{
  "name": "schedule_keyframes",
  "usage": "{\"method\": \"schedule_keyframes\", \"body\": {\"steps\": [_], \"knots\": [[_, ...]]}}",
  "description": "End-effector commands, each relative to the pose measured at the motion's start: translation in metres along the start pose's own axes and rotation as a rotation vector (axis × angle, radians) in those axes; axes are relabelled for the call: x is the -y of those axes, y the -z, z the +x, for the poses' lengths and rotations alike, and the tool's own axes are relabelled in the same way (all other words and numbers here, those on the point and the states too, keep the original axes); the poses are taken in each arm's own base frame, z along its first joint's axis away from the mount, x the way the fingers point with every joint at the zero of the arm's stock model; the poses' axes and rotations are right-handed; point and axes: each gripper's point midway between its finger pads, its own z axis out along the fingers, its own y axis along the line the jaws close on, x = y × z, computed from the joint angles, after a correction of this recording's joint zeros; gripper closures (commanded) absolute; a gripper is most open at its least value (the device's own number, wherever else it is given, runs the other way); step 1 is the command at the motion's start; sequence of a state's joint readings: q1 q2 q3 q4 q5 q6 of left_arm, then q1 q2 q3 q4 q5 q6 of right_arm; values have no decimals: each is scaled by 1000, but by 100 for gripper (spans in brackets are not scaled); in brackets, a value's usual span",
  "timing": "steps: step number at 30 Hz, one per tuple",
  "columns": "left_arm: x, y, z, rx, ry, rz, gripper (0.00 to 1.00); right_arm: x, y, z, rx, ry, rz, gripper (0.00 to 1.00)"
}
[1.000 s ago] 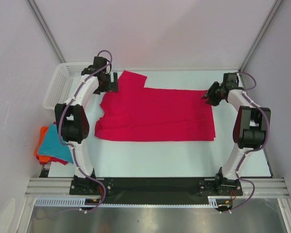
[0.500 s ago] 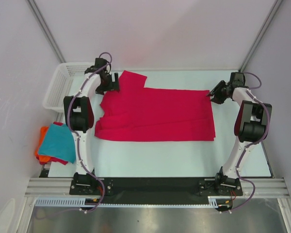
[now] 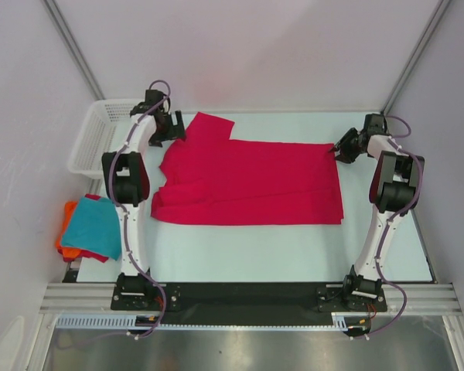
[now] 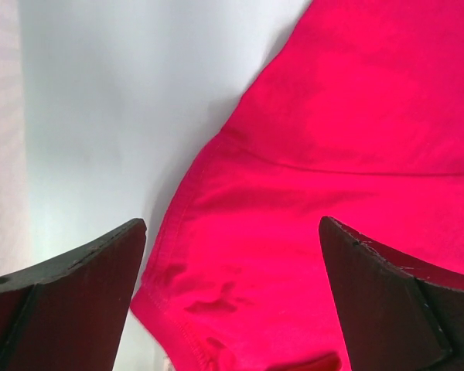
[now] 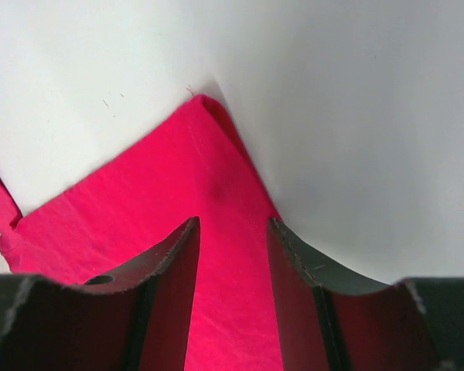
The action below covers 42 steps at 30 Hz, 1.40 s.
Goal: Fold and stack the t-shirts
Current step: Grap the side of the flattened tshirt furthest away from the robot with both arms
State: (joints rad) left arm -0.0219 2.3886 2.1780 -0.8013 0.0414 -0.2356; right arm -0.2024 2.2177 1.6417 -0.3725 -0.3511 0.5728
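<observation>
The large crimson-pink t-shirt (image 3: 247, 182) lies spread flat on the white table. My left gripper (image 3: 175, 128) is open wide just above its far left part, beside the sleeve. In the left wrist view the shirt (image 4: 332, 154) and its hem show between my spread left gripper (image 4: 232, 226). My right gripper (image 3: 340, 148) hovers at the shirt's far right corner. In the right wrist view its jaws (image 5: 232, 222) stand narrowly apart over the flat cloth (image 5: 139, 178), holding nothing. The teal shirt (image 3: 93, 226) lies on the orange shirt (image 3: 62, 241) at the left.
A white mesh basket (image 3: 89, 143) stands at the far left, close to my left arm. Bare table (image 3: 255, 247) lies in front of the crimson shirt. Grey walls and metal posts enclose the back and sides.
My left gripper has lowered toward the crimson shirt. My right gripper has shifted a little to the right at the corner. The crimson shirt has not moved.
</observation>
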Motion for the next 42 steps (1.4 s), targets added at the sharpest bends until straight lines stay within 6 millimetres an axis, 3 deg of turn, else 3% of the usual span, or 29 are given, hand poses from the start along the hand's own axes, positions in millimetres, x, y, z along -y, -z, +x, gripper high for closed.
{"method": "schedule_keyframes", "body": {"steps": [1, 6, 12, 17, 19, 20, 21, 22, 29, 33, 34, 35, 36, 42], "knots": [[1, -10, -2, -9, 42, 15, 0, -12, -3, -12, 18, 22, -28, 54], [3, -24, 10, -53, 85, 35, 1, -9, -10, -9, 5, 23, -22, 55], [0, -38, 25, -96, 102, 26, 10, -4, -19, -3, -15, 23, -18, 55], [2, -40, 25, -102, 103, 39, 38, -5, -25, 3, -35, 29, -25, 59], [3, -40, 27, -106, 103, 44, 51, -8, -27, 6, -42, 36, -39, 93], [3, -40, 27, -108, 102, 46, 57, -7, -28, 8, -47, 34, -39, 100], [3, -39, 27, -107, 101, 48, 74, -9, -28, 7, -45, 40, -44, 100], [2, -38, 28, -110, 105, 39, 100, -11, -28, 9, -43, 45, -44, 100], [1, -30, 25, -99, 98, 31, 100, -14, -22, 17, -32, 81, -46, 100], [2, -20, 18, -78, 93, 34, 100, -17, -15, 10, -15, 93, -31, 100], [3, -19, 17, -75, 92, 35, 100, -15, -15, 9, -16, 88, -17, 96], [3, -17, 17, -73, 93, 34, 100, -11, -15, 10, -26, 82, -6, 80], [3, -16, 17, -73, 91, 34, 100, -10, -14, 6, -13, 80, 4, 75], [-1, -11, 22, -77, 81, 22, 100, 6, -11, -11, 11, 44, 72, 73]]}}
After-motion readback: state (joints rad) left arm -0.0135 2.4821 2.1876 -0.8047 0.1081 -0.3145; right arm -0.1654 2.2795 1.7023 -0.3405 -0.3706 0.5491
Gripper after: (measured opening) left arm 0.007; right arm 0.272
